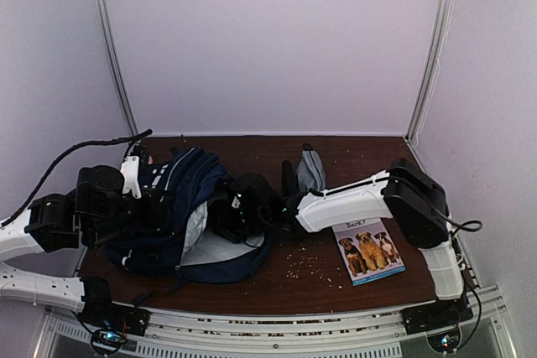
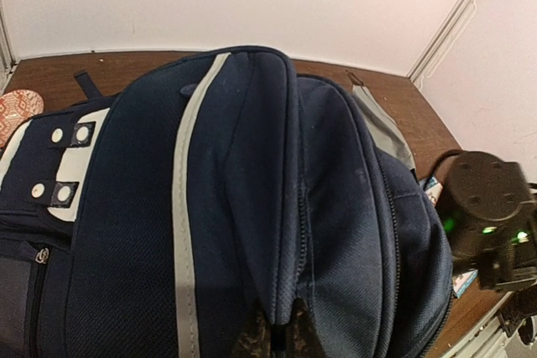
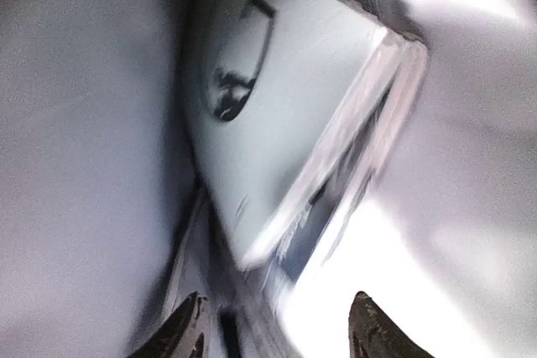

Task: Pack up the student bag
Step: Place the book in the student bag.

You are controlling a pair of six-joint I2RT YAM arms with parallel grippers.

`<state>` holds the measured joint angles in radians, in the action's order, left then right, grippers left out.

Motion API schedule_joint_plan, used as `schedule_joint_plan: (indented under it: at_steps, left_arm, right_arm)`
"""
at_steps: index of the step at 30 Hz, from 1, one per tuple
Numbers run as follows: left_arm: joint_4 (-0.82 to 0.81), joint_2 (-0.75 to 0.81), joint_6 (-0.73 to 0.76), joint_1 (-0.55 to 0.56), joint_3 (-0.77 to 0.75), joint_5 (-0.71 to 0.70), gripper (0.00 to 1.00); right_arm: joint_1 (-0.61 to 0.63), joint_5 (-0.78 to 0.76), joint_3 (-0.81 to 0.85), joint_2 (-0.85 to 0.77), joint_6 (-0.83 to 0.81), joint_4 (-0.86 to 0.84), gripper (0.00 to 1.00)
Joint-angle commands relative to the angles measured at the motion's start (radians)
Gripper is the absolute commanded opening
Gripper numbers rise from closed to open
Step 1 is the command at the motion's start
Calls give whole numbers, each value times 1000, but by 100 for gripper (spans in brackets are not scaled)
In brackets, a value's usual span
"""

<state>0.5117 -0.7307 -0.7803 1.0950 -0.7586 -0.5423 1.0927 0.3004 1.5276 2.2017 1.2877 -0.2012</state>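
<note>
The student bag (image 1: 179, 184) lies on its side on the left half of the brown table (image 1: 352, 153), its mouth gaping towards the right and showing a pale inside. It is navy fabric with grey-white trim stripes; white patches with studs sit near its top, beside a zipped pocket.

The left gripper (image 2: 273, 339) is pressed together on a raised fold of the bag's navy fabric, pinching it. The right gripper (image 3: 277, 329) reaches into the bag's mouth; its fingers (image 3: 189, 324) stand apart, facing a blurred pale flat object (image 3: 277, 106) with a dark mark. Whether they touch it cannot be told.

A grey pouch (image 1: 310, 169) and a dog book (image 1: 369, 251) lie further right.
</note>
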Motion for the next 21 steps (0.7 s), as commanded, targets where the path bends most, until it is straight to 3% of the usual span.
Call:
schedule_joint_plan:
  at_steps: [1, 6, 13, 15, 18, 21]
  left_arm:
    - [-95, 60, 6, 6, -30, -119, 0]
    - [-48, 73, 24, 6, -29, -140, 0]
    - [1, -94, 81, 6, -24, -46, 2]
    - [8, -150, 80, 6, -28, -3, 17]
    - [7, -186, 103, 7, -40, 73, 55]
    - [23, -185, 165, 18, -77, 168, 79]
  right_arm:
    - [-6, -10, -146, -247, -81, -33, 58]
    - [-7, -13, -345, -486, -175, 7, 59]
    - [-48, -329, -542, -864, -475, 430, 62]
    - [-101, -393, -611, -968, -512, 505, 63]
    - [-193, -477, -725, -1138, -563, 593, 64]
    - [-303, -499, -815, -1293, -598, 649, 65]
